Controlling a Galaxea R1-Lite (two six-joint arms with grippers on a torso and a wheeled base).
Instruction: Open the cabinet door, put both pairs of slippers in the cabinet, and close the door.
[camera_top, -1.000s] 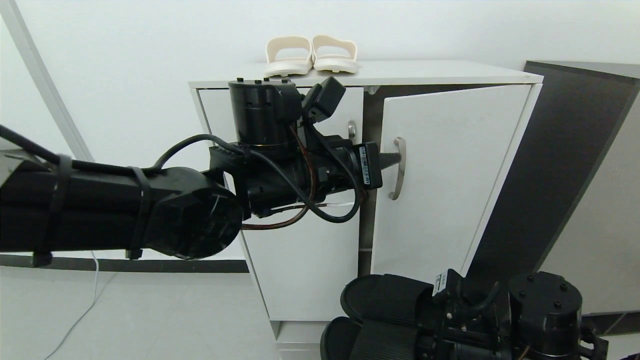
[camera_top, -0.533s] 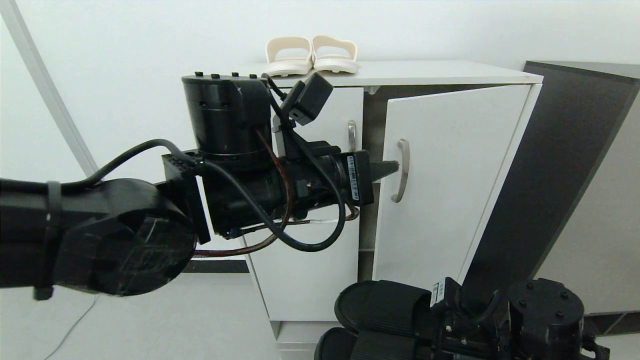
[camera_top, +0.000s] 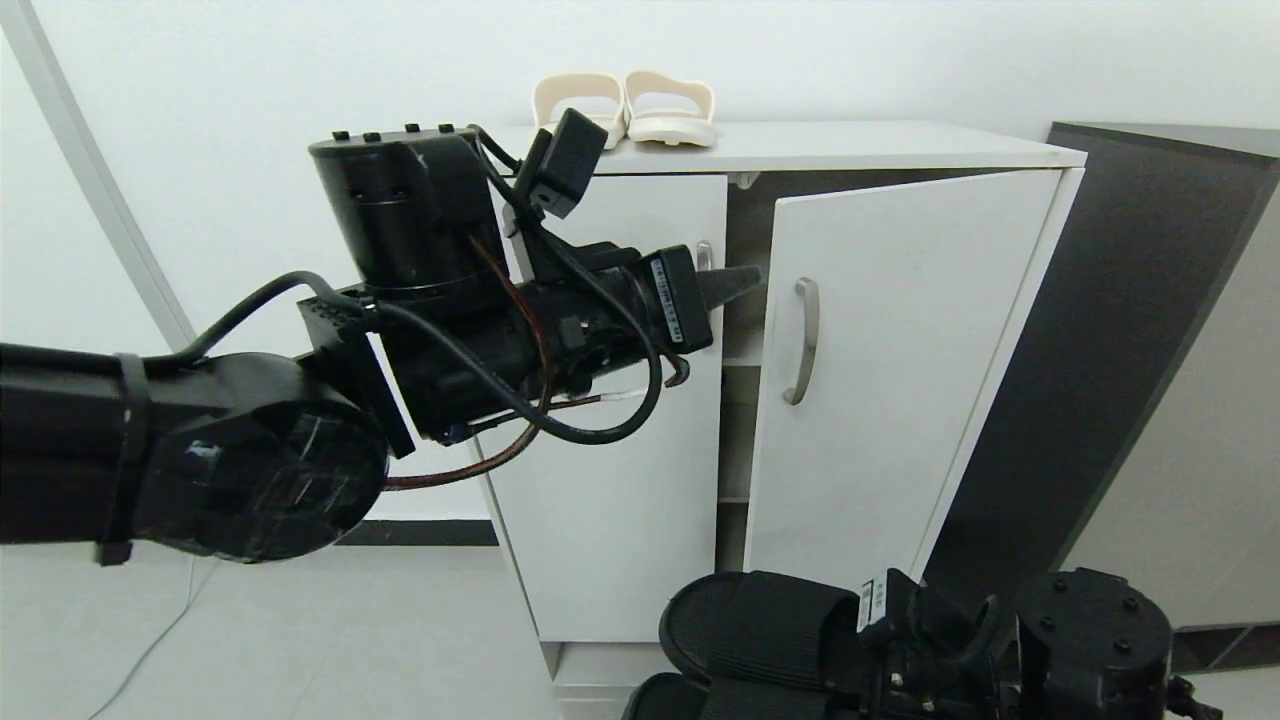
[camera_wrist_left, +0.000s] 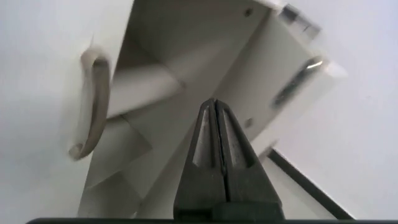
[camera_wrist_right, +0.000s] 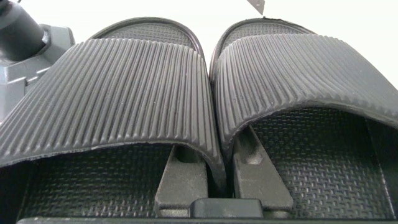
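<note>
The white cabinet (camera_top: 860, 150) has its right door (camera_top: 890, 370) ajar, with a dark gap beside the closed left door (camera_top: 600, 500). My left gripper (camera_top: 745, 276) is shut and empty, its tip in that gap, left of and above the right door's handle (camera_top: 800, 340). In the left wrist view the shut fingers (camera_wrist_left: 216, 143) point at an inner shelf (camera_wrist_left: 143, 87). Cream slippers (camera_top: 625, 105) rest on the cabinet top. My right gripper (camera_wrist_right: 219, 180) is shut on the black slippers (camera_wrist_right: 205, 93), held low in front of the cabinet (camera_top: 760, 625).
A dark grey panel (camera_top: 1120, 330) stands right of the cabinet, close to the open door's swing. The left door's handle (camera_top: 703, 255) sits just behind my left gripper. A white wall is behind, with light floor (camera_top: 300, 640) at lower left.
My left gripper has come off the right door's handle and moved up and left to the gap between the doors. The right arm with the black slippers has shifted slightly.
</note>
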